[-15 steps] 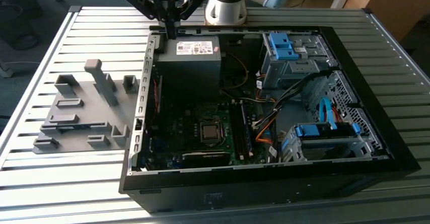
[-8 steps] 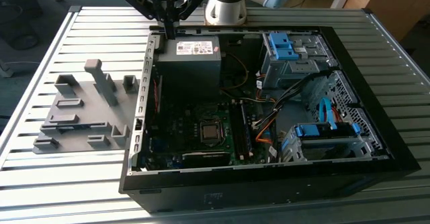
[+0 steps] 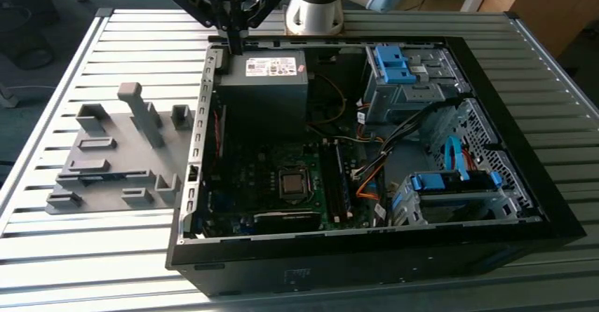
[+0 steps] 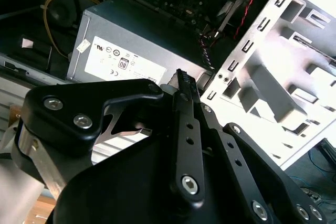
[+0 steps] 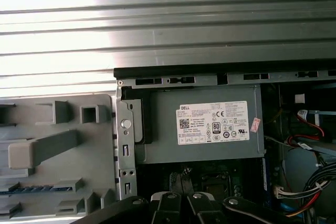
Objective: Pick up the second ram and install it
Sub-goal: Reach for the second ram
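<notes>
Exterior view: slatted metal surface (image 3: 103, 270), open PC case (image 3: 374, 263) at centre, grey fixture (image 3: 112, 161) at left. Tool (image 3: 234, 45) at top centre by the power supply (image 3: 262, 80), fingers together, nothing seen between them.
Second wrist view: linkage (image 4: 157, 182) blocks most of the frame.
First wrist view: second ram (image 5: 37, 188) in a fixture slot at lower left, hard to make out.

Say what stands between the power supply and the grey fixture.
The case's metal side wall stands between the power supply and the fixture, plain in the first wrist view.
</notes>
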Robot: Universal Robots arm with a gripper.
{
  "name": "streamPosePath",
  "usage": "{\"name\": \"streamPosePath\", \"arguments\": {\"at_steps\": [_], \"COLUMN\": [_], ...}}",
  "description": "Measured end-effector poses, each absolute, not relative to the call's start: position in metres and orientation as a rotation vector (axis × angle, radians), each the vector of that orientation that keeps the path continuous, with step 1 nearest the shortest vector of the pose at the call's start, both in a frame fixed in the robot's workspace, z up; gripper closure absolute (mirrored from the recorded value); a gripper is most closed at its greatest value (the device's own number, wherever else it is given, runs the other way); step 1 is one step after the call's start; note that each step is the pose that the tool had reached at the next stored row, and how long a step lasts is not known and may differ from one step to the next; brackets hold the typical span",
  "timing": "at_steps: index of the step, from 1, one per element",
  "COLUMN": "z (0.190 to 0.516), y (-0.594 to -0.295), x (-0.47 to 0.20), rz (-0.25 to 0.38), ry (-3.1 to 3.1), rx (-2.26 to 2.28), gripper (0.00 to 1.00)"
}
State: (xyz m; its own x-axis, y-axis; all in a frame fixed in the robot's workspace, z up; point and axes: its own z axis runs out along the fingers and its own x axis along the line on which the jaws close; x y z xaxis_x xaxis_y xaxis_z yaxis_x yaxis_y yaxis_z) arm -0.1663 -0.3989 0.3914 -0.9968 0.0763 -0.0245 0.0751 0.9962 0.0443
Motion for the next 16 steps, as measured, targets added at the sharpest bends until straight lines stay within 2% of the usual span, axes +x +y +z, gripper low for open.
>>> {"name": "streamPosePath", "arguments": {"at_steps": [16], "z": [0.3913], "y": [-0.3989], "x": [-0.1696], "rz": [0.068], "ry": [3.113], "rx": [0.118], "gripper": [0.89]}}
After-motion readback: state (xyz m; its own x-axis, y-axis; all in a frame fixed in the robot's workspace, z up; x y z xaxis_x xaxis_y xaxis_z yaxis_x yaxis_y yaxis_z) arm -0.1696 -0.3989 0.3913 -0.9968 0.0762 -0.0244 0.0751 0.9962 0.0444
